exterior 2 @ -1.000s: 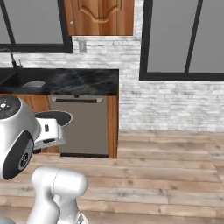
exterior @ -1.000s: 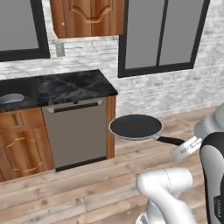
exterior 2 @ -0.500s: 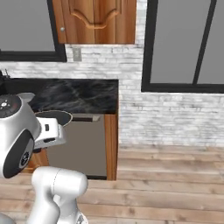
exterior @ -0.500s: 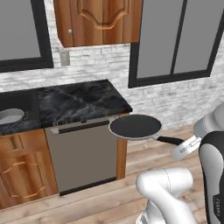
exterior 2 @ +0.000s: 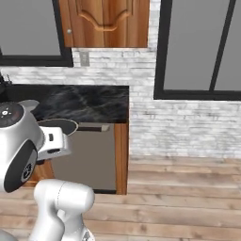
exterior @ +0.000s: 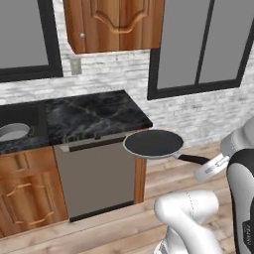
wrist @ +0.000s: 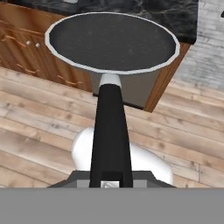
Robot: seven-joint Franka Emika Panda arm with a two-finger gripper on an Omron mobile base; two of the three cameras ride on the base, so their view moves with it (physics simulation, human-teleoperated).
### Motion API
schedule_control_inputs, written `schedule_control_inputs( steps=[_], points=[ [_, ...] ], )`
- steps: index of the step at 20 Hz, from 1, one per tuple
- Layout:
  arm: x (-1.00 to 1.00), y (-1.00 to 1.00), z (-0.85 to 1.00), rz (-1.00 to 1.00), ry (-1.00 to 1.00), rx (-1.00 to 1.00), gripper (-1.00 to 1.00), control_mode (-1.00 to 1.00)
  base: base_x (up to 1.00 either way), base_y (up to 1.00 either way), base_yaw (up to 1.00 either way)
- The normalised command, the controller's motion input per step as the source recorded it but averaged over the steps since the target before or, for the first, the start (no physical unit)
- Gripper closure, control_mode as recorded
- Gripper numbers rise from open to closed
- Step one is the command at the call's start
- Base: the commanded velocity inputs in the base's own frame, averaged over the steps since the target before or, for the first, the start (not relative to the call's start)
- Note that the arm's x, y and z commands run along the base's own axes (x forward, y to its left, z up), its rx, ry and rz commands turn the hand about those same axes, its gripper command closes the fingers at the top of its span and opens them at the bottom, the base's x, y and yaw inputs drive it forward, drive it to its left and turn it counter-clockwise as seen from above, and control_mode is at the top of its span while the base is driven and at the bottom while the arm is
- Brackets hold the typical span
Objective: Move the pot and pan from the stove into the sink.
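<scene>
My gripper (exterior: 211,166) is shut on the end of the pan's short black handle (wrist: 110,131). The pan (exterior: 153,144), flat and black with a thin pale rim, hangs level in the air just off the right end of the black marble counter (exterior: 94,116). In the right base view the pan (exterior 2: 59,126) peeks out from behind my arm. The sink (exterior: 22,121) sits at the far left of the counter, and a round grey shape that looks like the pot (exterior: 13,132) lies in its basin. The stove is out of view.
A grey dishwasher front (exterior: 94,173) and wooden cabinet doors (exterior: 27,191) stand under the counter. A wooden wall cabinet (exterior: 114,25) hangs above it, and dark windows (exterior: 203,44) sit in the brick wall. Open wooden floor (exterior 2: 188,188) lies to the right.
The whole picture has shifted, so the base has driven closer to the counter. The pan stays held in the same place ahead of the arm.
</scene>
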Motion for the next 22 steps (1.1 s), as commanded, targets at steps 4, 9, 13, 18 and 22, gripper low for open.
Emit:
schedule_control_inputs(
  steps=[4, 9, 13, 18, 22],
  points=[
    [0.00, 0.00, 0.00, 0.00, 0.00, 0.00, 1.00, 1.00, 0.00, 0.78, 0.00],
    [0.00, 0.00, 0.00, 0.00, 0.00, 0.00, 1.00, 1.00, 0.00, 0.98, 0.00],
    [0.00, 0.00, 0.00, 0.00, 0.00, 0.00, 1.00, 1.00, 0.00, 1.00, 0.00],
    [0.00, 0.00, 0.00, 0.00, 0.00, 0.00, 1.00, 1.00, 0.00, 1.00, 0.00],
    [0.00, 0.00, 0.00, 0.00, 0.00, 0.00, 1.00, 1.00, 0.00, 0.97, 0.00]
  ],
)
